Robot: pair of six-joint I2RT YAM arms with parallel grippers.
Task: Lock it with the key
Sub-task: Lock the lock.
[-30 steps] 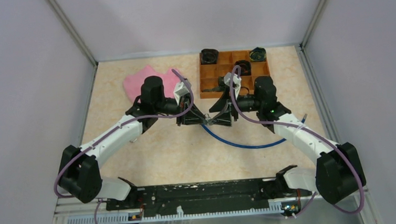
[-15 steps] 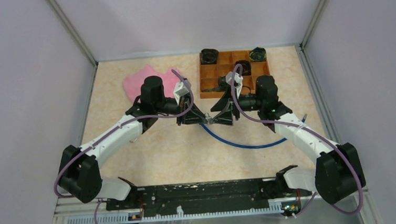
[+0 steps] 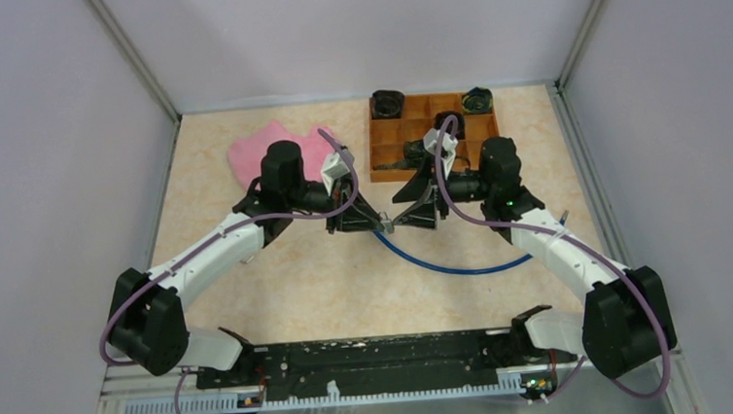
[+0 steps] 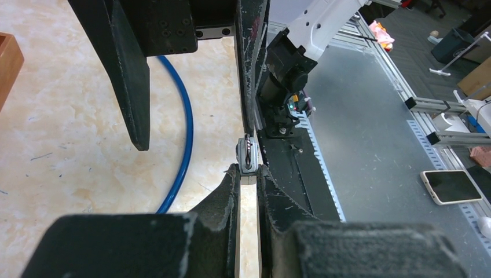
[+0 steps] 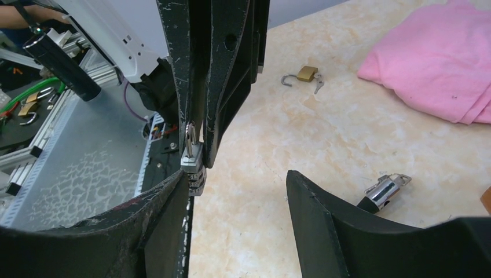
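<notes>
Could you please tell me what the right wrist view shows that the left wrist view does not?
Only the right wrist view shows the brass padlock, a key beside it, and the pink cloth. Only the left wrist view shows the blue cable and a phone. Both show the silver padlock pinched in the left gripper.
</notes>
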